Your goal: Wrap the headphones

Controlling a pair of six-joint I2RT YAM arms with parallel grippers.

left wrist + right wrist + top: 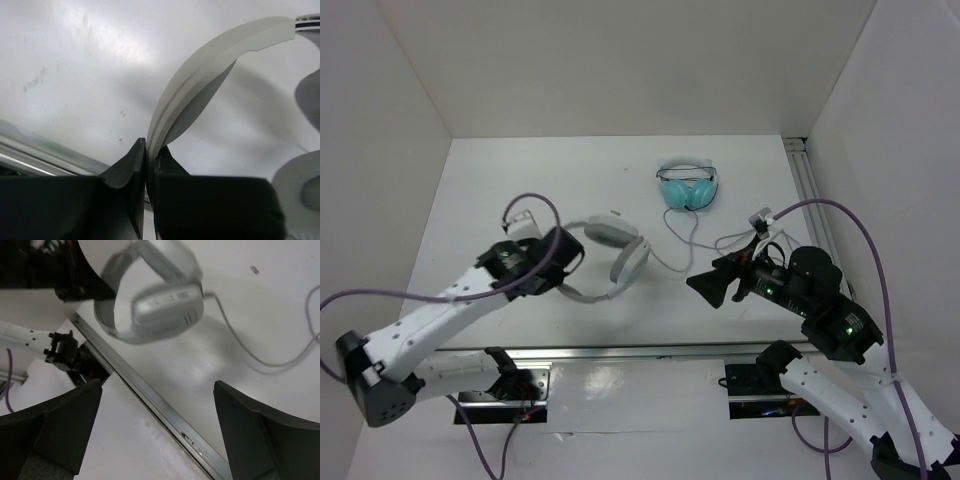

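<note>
The headphones looked light but awkward to handle. The wide headband seemed stiff and springy, its smooth plastic likely to slip in a loose pinch. A padded earcup at each end would swing if the set were turned quickly. The thin cable was limp and would follow any pull, so it could snag or kink. By that judgement the headband was the sound place to hold the set, and the cable was best taken a little way out from the earcup, where it lay free on the table. The left gripper was closed to a narrow slit on the middle of the headband. The band's edge was pinched between its two fingers and arched up and away to their right, with the earcups beyond. Those hung clear of the table. The right gripper stood wide open, holding and touching nothing. The headphones were ahead of it and off to its left, well apart, and the cable trailed across the table in front of its spread fingers. A smaller teal pair lay farther beyond that gripper.
</note>
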